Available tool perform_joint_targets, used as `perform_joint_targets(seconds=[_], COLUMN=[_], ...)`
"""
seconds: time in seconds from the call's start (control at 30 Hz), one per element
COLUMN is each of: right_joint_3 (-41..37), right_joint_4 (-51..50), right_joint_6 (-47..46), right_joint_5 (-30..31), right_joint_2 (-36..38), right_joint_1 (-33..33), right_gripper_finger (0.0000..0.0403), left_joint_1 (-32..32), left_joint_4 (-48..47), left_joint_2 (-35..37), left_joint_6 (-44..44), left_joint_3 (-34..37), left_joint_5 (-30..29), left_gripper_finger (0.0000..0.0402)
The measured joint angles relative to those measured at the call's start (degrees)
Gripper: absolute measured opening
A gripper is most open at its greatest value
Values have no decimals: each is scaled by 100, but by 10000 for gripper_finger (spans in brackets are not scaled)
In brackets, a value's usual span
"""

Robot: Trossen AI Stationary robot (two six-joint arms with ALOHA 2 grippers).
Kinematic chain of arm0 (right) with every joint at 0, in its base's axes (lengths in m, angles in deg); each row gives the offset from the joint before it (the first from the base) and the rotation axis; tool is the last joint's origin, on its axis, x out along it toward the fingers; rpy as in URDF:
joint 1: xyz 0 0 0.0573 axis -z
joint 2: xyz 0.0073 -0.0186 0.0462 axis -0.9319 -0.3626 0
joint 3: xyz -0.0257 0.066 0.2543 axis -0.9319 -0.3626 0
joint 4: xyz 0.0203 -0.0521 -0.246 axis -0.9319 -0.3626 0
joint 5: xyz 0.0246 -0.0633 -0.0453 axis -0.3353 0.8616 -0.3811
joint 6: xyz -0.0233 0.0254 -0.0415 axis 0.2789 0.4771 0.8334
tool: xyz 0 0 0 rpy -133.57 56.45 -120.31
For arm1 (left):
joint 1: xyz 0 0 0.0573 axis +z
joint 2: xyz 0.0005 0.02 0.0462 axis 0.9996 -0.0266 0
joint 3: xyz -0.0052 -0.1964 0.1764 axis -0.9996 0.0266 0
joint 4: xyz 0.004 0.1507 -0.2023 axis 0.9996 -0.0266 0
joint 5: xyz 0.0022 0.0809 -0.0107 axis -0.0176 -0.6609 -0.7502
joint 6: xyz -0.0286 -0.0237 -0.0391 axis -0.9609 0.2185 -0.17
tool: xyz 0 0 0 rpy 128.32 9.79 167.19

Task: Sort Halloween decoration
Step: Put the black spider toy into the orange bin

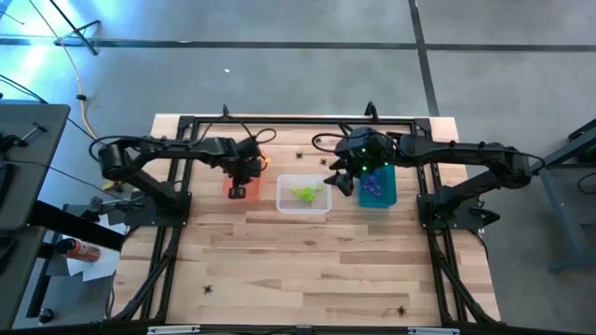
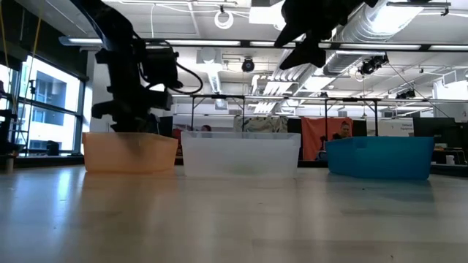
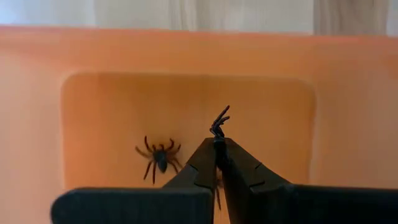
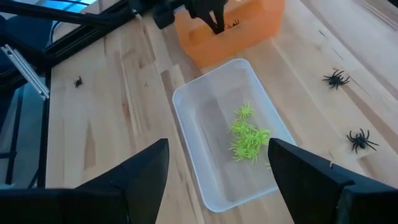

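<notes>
My left gripper (image 3: 217,152) points down into the orange bin (image 1: 244,183), shut on a small black spider (image 3: 219,121). A second black spider (image 3: 160,158) lies on that bin's floor. My right gripper (image 4: 217,168) hangs open, holding nothing, high over the clear bin (image 4: 211,124). Several lime green spiders (image 4: 247,137) lie in a heap on the clear bin's floor. The teal bin (image 1: 377,186) to its right holds purple pieces (image 1: 372,189). My left gripper pinches the black spider between its two fingertips, and a few bent legs (image 3: 221,117) stick out past their ends. The fingers come from above, pointing down into the orange bin (image 2: 131,150). Which part of the spider they grip is hidden by the fingers.
The three bins stand in a row at the table's far middle. Loose black spiders lie on the wood: some beyond the clear bin (image 4: 336,78) (image 4: 360,140), two near the front edge (image 1: 207,288) (image 1: 402,310). A black frame borders the table.
</notes>
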Motion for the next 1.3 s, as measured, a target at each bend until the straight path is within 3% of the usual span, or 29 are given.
perform_joint_targets(seconds=[0.5, 0.77, 1.0, 1.17, 1.3], right_joint_3=[0, 0, 0, 0, 0], right_joint_4=[43, 53, 63, 127, 156], right_joint_6=[44, 48, 329, 455, 455], right_joint_5=[0, 0, 0, 47, 50], right_joint_2=[0, 0, 0, 0, 0], right_joint_1=[13, 13, 16, 18, 18], right_gripper_finger=[271, 271, 271, 271, 271], left_joint_1=[-24, -24, 44, 195, 331], left_joint_4=[313, 277, -754, -1446, -1372], left_joint_2=[-372, -372, -319, 72, 850], left_joint_6=[256, 104, 45, -369, -1188], left_joint_3=[0, -11, -683, -1246, -1354], left_joint_5=[14, -303, -240, -35, 401], left_gripper_finger=[24, 120, 210, 237, 237])
